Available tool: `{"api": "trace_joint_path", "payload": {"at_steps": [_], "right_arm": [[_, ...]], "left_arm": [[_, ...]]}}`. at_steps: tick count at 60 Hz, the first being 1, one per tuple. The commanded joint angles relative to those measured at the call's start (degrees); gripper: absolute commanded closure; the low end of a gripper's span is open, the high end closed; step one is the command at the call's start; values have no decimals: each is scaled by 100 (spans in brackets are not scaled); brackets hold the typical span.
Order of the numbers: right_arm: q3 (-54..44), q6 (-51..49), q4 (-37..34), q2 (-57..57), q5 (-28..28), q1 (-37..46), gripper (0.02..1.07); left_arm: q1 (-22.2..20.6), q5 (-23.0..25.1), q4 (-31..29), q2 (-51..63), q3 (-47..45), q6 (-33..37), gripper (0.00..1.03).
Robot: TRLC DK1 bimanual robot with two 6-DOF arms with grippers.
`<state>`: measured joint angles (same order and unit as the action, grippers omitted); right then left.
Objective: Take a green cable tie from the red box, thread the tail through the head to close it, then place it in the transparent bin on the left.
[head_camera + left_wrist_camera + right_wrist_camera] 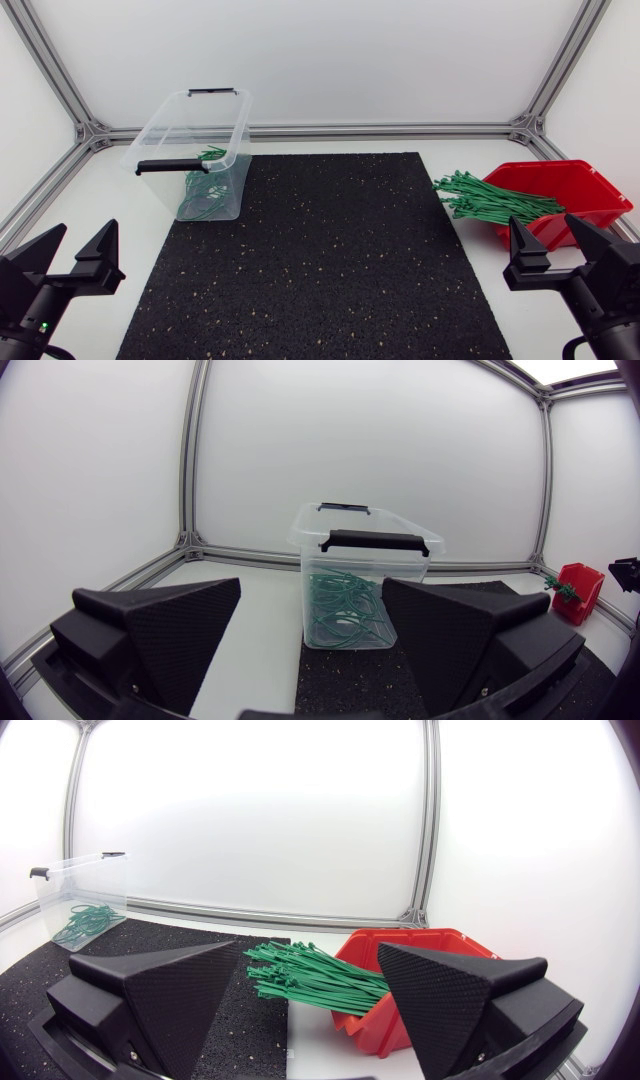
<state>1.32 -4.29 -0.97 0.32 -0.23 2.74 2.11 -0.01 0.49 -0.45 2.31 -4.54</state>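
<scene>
**Q:** What is laid out on the table?

**A:** A black speckled mat is spread over the middle of the white table. A transparent bin with black handles is set at the mat's far left corner, partly on the mat and partly off it. A red box is placed at the far right, just beside the mat's edge.

**Q:** Where are the arms?

**A:** The left gripper is held at the near left corner and the right gripper at the near right, just in front of the red box. Both pairs of wedge fingers are spread wide, and nothing is held between them.

**Q:** And the task's pieces?

**A:** A bundle of green cable ties is seen spilling out of the red box's open front, with the tips reaching over the mat's edge. Several looped ties are piled inside the transparent bin, on its floor.
</scene>
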Motion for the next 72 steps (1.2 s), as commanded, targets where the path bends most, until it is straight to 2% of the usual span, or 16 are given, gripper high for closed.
{"api": "trace_joint_path", "payload": {"at_steps": [1,18,38,57,66,72], "right_arm": [[-141,16,80,-67,-21,33,5],[-44,43,115,-76,5,42,5],[782,43,106,83,14,42,6],[1907,43,132,1999,84,148,6],[2671,43,-351,2754,76,200,7],[3480,-107,-1028,3335,32,376,7]], "left_arm": [[-35,45,-93,-34,-222,-65,4],[-35,45,-93,-34,-222,-65,4],[-9,45,-93,-34,-222,-65,4],[-9,45,-93,-34,-222,-65,4],[-9,45,-102,-34,-222,-65,4],[-9,45,-93,-34,-222,-56,4]]}}
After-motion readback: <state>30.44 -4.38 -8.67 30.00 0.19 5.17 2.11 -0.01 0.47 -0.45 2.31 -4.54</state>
